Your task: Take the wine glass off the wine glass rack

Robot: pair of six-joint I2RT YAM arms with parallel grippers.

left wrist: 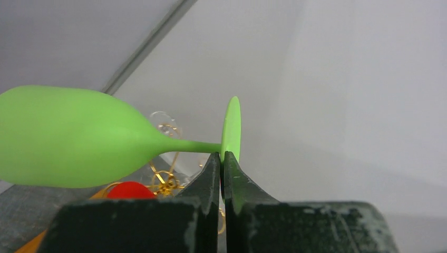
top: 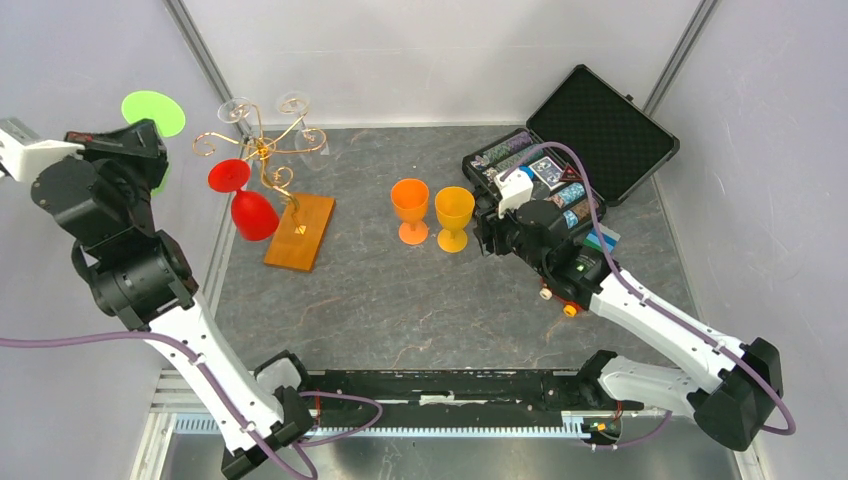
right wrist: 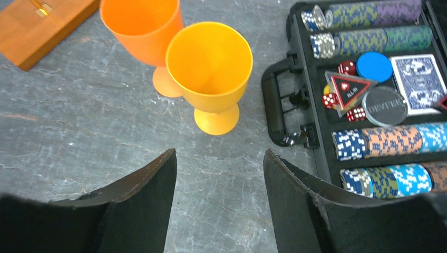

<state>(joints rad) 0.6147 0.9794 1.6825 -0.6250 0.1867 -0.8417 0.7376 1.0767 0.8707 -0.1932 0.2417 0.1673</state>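
Note:
The wine glass rack (top: 262,148) is a gold wire stand on an orange-brown wooden base (top: 300,232) at the back left. A red wine glass (top: 250,208) hangs upside down from it, and two clear glasses (top: 240,108) sit at its top arms. My left gripper (top: 148,138) is left of the rack, raised, and shut on the foot of a green wine glass (top: 153,112). In the left wrist view the fingertips (left wrist: 221,156) pinch the green foot disc (left wrist: 231,129), the bowl (left wrist: 68,137) lies sideways to the left, and the rack (left wrist: 167,182) is behind it. My right gripper (top: 490,236) is open and empty.
Two orange cups (top: 410,206) (top: 453,216) stand upright mid-table, just ahead of my right gripper (right wrist: 219,158); they also show in the right wrist view (right wrist: 210,68). An open black case (top: 580,150) of poker chips (right wrist: 387,142) lies at the back right. Grey walls enclose the table.

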